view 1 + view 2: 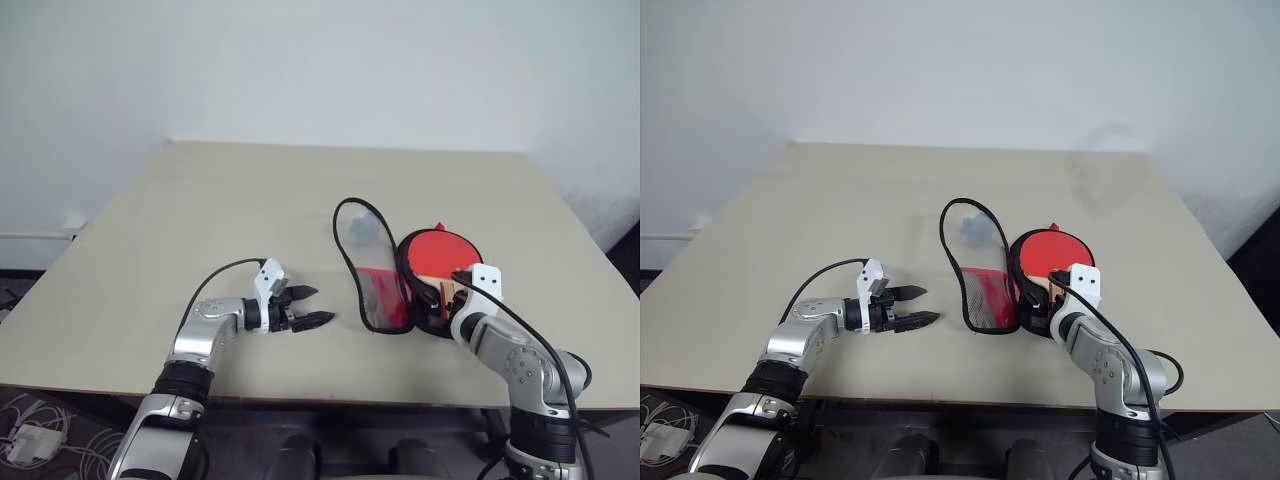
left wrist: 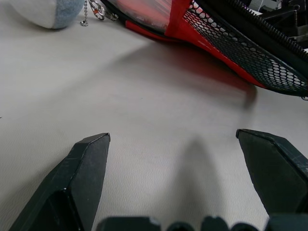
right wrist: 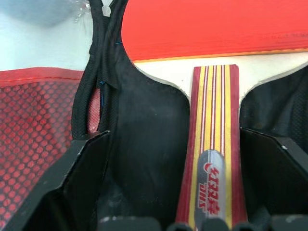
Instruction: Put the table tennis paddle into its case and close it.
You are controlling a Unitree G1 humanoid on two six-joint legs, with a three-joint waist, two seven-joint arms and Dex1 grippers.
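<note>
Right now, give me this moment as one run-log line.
paddle: lying in open case, handle between right gripper fingers, unclamped | case: unzipped, flap flat on table | left gripper: open, hovering beside flap | next: close case

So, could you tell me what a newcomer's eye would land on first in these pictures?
Most striking is the red table tennis paddle lying in the open case, right of centre on the tan table, the case's mesh-pocketed half folded out beside it. The right end effector sits open astride the paddle's handle, and the left end effector hangs open just left of the case.
</note>
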